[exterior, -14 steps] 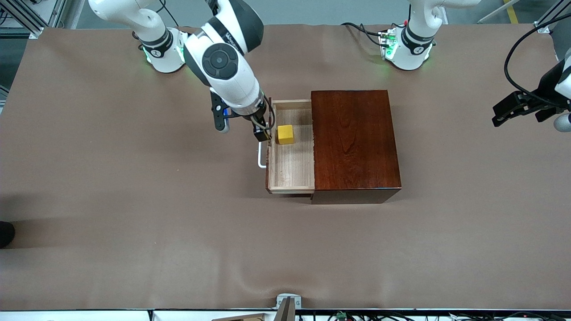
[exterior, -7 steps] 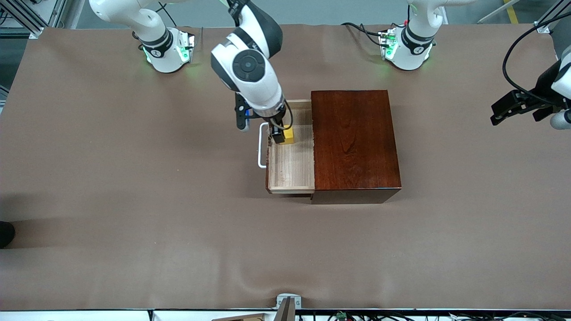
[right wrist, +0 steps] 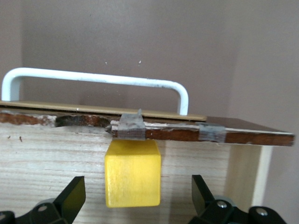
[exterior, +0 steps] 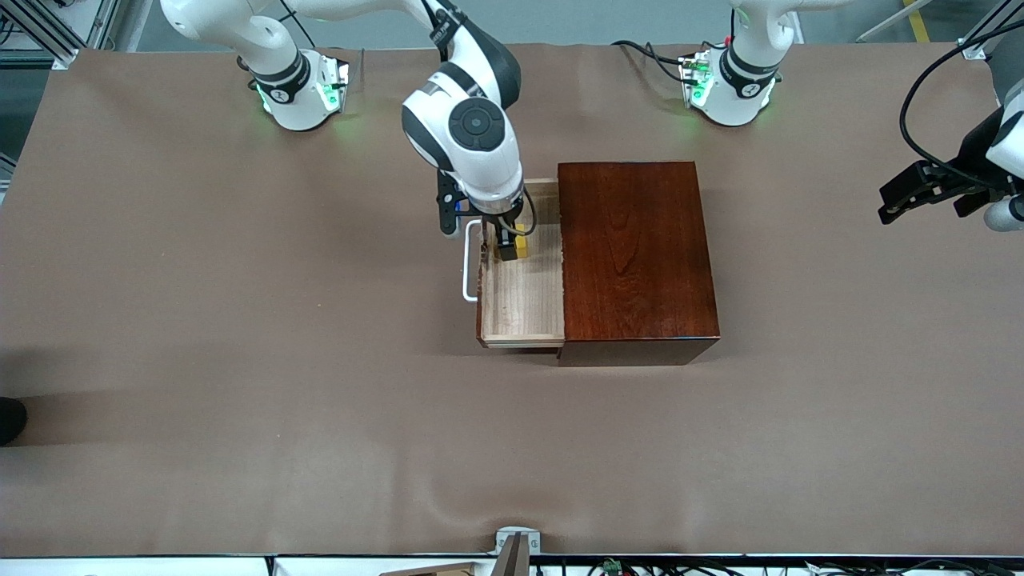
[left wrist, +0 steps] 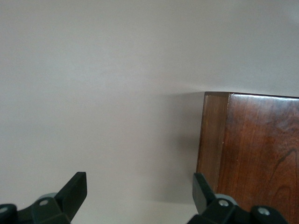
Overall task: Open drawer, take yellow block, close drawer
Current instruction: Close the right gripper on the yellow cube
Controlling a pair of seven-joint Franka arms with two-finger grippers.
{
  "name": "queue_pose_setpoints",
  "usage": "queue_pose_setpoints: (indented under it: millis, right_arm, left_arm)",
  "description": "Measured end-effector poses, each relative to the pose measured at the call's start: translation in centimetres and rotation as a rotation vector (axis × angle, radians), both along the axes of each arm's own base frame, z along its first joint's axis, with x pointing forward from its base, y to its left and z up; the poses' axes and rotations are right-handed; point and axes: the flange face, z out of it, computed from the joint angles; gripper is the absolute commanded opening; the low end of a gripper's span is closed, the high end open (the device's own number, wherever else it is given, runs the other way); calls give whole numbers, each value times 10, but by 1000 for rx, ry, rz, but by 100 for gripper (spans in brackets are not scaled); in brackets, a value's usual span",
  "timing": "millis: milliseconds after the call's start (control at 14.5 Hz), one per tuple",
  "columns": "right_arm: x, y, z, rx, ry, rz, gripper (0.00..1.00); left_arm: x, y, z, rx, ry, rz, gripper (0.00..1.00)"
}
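Right tool is hanging inside the open drawer, fingers spread wide on either side of the block, not touching it. Counter is carrying the box, which is sitting mid-counter. Drawer is sticking out of the box toward the right arm's end, its white handle facing that way. Block is resting on the drawer floor, close against the inside of the drawer front, in the part of the tray farther from the front camera. Left tool is waiting off at the left arm's end of the counter, well apart from the box, fingers apart and holding nothing.
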Motion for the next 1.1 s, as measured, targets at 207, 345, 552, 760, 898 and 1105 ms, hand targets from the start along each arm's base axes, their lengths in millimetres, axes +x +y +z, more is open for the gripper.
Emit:
queue_pose_setpoints:
  millis: [207,345,552,760,898,1105]
  right_arm:
    - [-1,4,-14,-1,-4,-4,100]
    - [0,5,-21,-3,-2,-5,100]
    - [-2,7,-23,-6,1,-3,53]
    - [-2,6,-24,-7,2,-5,5]
    - [0,5,-23,-7,0,-9,0]
    - [2,6,-19,-1,-7,-11,0]
  left_arm:
    - [0,5,1,0,-1,8,100]
    - [0,7,1,0,-4,13,100]
    - [0,8,2,0,-6,15,100]
    - [1,13,5,-1,-16,23,100]
    - [1,16,6,-1,-18,28,100]
    - [1,16,6,-1,-18,28,100]
